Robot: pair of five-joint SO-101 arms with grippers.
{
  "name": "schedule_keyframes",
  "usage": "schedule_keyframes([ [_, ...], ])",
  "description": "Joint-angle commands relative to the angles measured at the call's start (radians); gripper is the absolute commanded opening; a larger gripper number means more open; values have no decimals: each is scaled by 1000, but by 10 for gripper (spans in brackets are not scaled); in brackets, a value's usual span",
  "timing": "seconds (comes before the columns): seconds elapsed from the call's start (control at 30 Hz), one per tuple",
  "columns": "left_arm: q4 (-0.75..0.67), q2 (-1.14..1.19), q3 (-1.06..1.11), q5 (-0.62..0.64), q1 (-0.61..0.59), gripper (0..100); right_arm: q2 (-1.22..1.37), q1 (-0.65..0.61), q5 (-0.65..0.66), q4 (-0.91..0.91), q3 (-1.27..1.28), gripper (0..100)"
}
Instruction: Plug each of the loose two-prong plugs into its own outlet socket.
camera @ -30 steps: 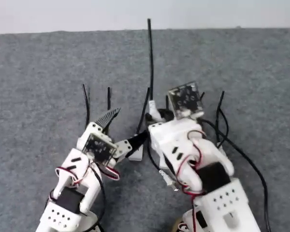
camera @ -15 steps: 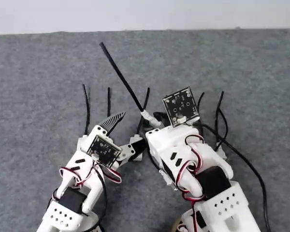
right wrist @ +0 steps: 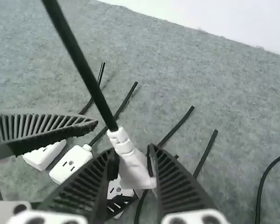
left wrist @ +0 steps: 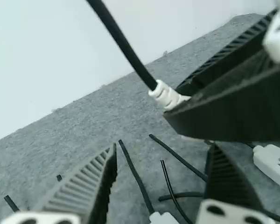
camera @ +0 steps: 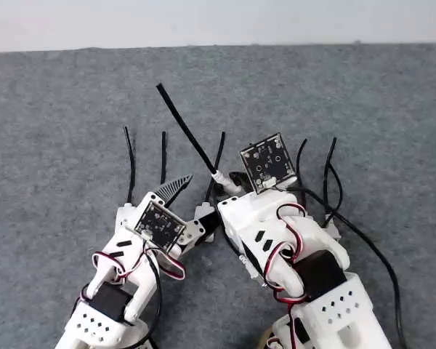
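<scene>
I'm looking down on a table covered in grey carpet [camera: 73, 94] that runs back to a plain white wall [camera: 203, 22], with my two arms side by side at the near edge. On the carpet I count five loose black cords [camera: 129, 156] fanned out ahead of the arms. Through the right wrist camera I count three white outlet sockets [right wrist: 69, 170] lying close together beneath the grippers. One two-prong plug [right wrist: 132, 171] is up off the carpet: my right gripper [right wrist: 129, 156] pinches its white body between both fingers, just above the sockets, and its own black cord [right wrist: 79, 65] slants up and away. My left gripper [left wrist: 158, 186] sits just beside it, low over the carpet, fingers spread wide with nothing between them
</scene>
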Motion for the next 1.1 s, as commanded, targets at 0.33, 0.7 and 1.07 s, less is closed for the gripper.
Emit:
schedule_keyframes([
  [0.33, -11, -20, -81, 12, -86, 288, -19, -41, 11, 15, -6, 8],
  [0.7, -12, -20, -87, 11, -115, 288, -22, -19, 11, 15, 9, 8],
  [1.07, -61, -20, -88, 12, -183, 288, -19, -21, 14, 15, 15, 8],
])
